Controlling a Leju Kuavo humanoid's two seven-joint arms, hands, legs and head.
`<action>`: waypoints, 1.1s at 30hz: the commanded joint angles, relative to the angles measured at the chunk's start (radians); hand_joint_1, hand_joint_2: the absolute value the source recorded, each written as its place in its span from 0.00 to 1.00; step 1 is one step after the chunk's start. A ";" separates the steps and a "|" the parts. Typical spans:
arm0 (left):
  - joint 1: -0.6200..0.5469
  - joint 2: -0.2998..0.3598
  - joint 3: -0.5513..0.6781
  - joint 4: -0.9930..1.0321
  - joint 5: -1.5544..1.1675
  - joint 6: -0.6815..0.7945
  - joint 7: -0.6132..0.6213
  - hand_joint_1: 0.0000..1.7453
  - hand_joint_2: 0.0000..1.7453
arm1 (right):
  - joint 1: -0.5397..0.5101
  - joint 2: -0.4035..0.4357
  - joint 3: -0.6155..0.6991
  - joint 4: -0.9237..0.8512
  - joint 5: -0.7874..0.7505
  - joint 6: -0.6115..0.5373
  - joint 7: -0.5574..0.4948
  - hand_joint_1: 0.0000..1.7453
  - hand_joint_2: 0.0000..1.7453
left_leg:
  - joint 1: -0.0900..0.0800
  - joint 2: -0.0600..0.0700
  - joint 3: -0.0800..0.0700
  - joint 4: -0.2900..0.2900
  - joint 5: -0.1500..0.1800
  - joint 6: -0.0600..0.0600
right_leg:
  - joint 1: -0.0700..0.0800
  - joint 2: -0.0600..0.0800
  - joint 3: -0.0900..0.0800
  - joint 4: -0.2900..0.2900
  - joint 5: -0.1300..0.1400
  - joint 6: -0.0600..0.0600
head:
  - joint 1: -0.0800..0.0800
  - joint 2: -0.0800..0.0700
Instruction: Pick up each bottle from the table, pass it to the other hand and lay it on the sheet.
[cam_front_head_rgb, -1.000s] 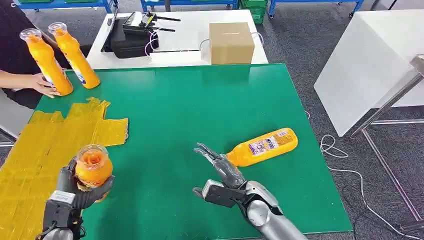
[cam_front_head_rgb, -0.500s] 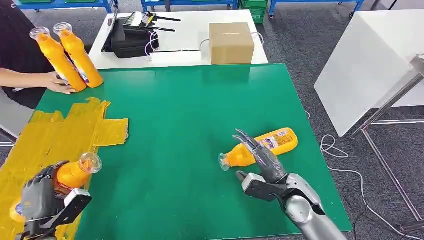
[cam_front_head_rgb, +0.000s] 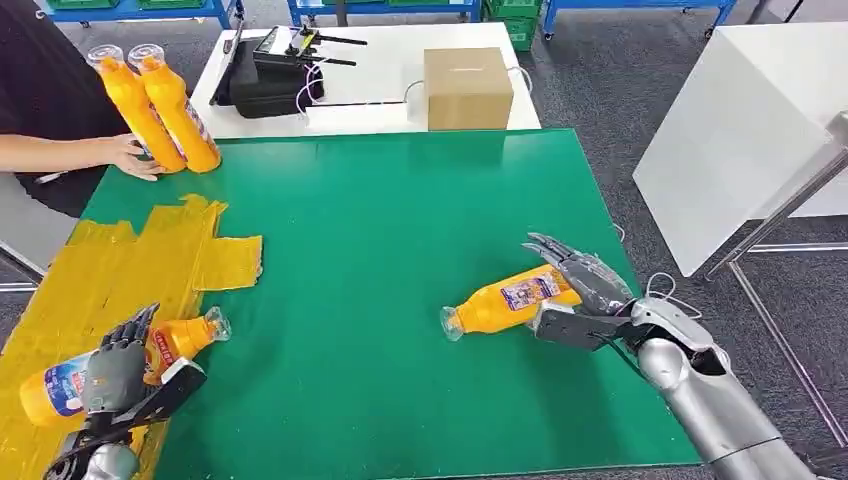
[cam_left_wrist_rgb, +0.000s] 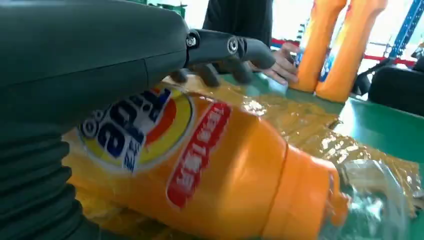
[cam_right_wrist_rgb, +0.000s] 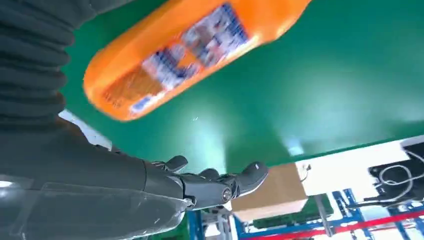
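Note:
An orange bottle lies on its side on the yellow sheet, cap toward the green table. My left hand sits over its middle; in the left wrist view the fingers stretch out straight above the bottle without wrapping it. A second orange bottle lies on the green table at right. My right hand hovers open over its base end, and the fingers stand apart from the bottle. Two more bottles stand at the back left.
A person's hand steadies the two standing bottles. Behind the green table a white table carries a cardboard box and a black case. A white table stands at right, and cables lie on the floor.
My left hand lowered and tipped its bottle from upright to lying on the sheet, and its fingers straightened. My right hand travelled right to the second bottle's base. The person slid the two bottles rightward.

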 joint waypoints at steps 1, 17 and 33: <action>-0.019 -0.001 -0.090 0.131 0.100 -0.106 -0.048 0.00 0.00 | -0.180 -0.019 0.151 0.248 0.024 0.045 0.022 0.00 1.00 | 0.000 0.002 0.000 -0.002 0.001 -0.001 | 0.000 0.002 0.000 -0.002 0.002 0.001 | 0.000 0.000; 0.088 -0.084 -0.134 -0.308 0.618 -0.542 -0.183 0.00 0.00 | -0.323 0.132 0.321 0.787 0.173 0.050 0.065 0.00 1.00 | 0.001 -0.003 -0.001 0.000 0.003 0.000 | 0.002 -0.004 0.001 -0.002 0.002 0.001 | 0.001 0.000; 0.155 -0.117 -0.092 -0.367 0.918 -0.788 -0.142 0.00 0.00 | -0.249 0.192 0.175 0.682 0.079 -0.034 -0.016 1.00 1.00 | 0.001 -0.002 0.003 -0.001 0.003 -0.001 | 0.002 -0.003 0.003 -0.002 0.001 0.000 | 0.001 0.000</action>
